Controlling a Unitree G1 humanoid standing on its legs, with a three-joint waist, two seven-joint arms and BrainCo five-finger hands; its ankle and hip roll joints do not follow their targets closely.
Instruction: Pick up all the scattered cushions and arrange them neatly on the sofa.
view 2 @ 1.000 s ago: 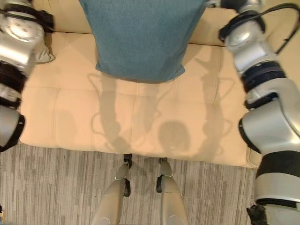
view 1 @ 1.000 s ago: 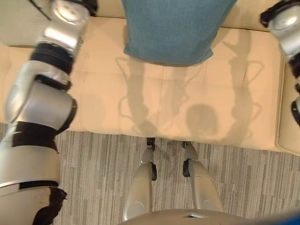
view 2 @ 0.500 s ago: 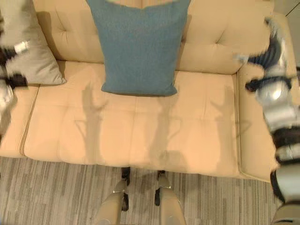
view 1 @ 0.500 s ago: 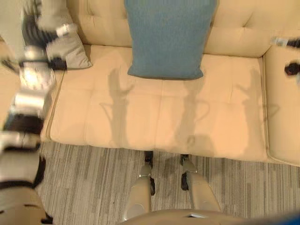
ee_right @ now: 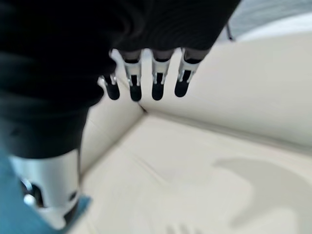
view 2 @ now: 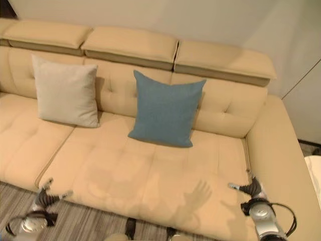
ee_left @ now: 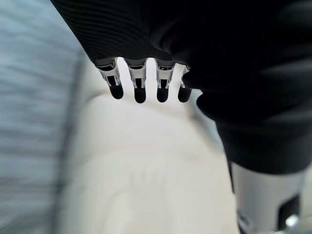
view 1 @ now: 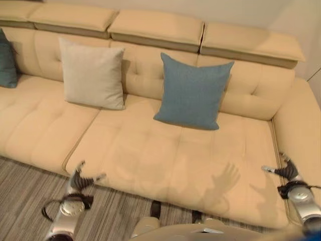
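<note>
Nearest the camera, at the sofa's front edge, left hand [view 1: 80, 179] hangs over the striped grey carpet [view 1: 25, 191], fingers [ee_left: 139, 85] straight and spread, holding nothing. Right hand [view 1: 288, 172] sits at the same depth on the other side, above the seat by the sofa's right arm; fingers [ee_right: 156, 80] likewise straight, empty.

Past the hands: sofa [view 1: 165, 155], cream, leather-like, smooth; seat in broad tufted panels with stitched seams, seat surface bare in front of the hands.

Further back, against the tufted backrest: blue cushion [view 1: 192, 92], square, woven fabric, standing upright with a slight lean, bottom edge resting on the seat, roughly centre-right. To its left, well apart, a light grey cushion [view 1: 92, 74], square, also upright against the backrest. At the far left edge, a sliver of a darker teal cushion [view 1: 6, 63], mostly cut off.

Furthest: four padded headrest blocks [view 1: 155, 27] along the sofa top, then a plain pale wall [view 2: 165, 17]. No legible writing anywhere.
</note>
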